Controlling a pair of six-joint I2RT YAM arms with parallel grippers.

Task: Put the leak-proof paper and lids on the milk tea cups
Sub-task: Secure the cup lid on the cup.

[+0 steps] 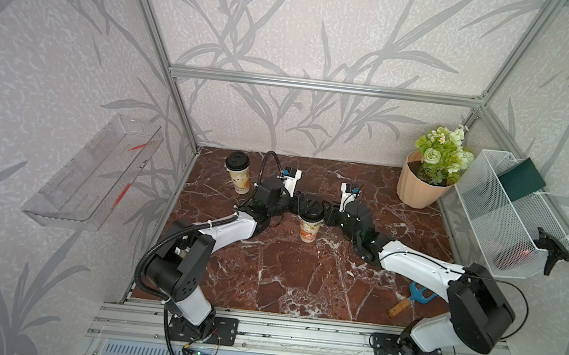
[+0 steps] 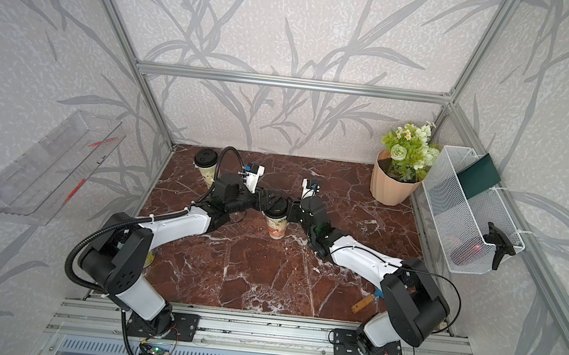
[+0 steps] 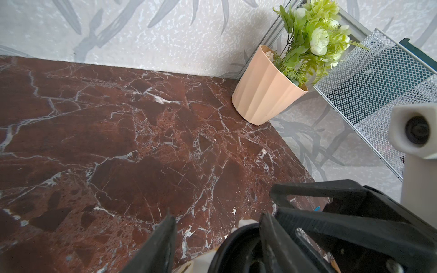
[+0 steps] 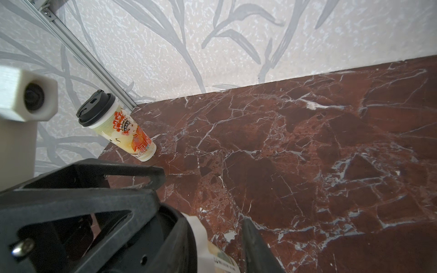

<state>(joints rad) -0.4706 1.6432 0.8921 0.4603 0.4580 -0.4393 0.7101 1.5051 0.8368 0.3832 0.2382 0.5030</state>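
Observation:
Two milk tea cups stand on the marble table, each capped with a black lid. One cup [image 1: 238,177] [image 4: 123,127] is at the back left corner. The other cup [image 1: 308,229] [image 2: 276,226] stands mid-table, and both grippers meet over its lid [image 1: 312,211] [image 3: 236,250]. My left gripper [image 1: 300,201] [image 3: 218,216] is open, with one finger [image 3: 274,236] lying across the lid and the other off to the side over bare marble. My right gripper [image 1: 327,214] is open too. Its visible finger [image 4: 253,241] stands apart from the cup wall [image 4: 203,238], and its other finger is hidden. The leak-proof paper sticks out under the lid of the mid-table cup.
A peach ribbed flower pot [image 1: 415,190] stands at the back right. A white mesh basket [image 1: 509,216] hangs on the right wall and a clear tray [image 1: 92,172] on the left wall. A blue tool with a wooden handle [image 1: 410,299] lies front right, under my right arm.

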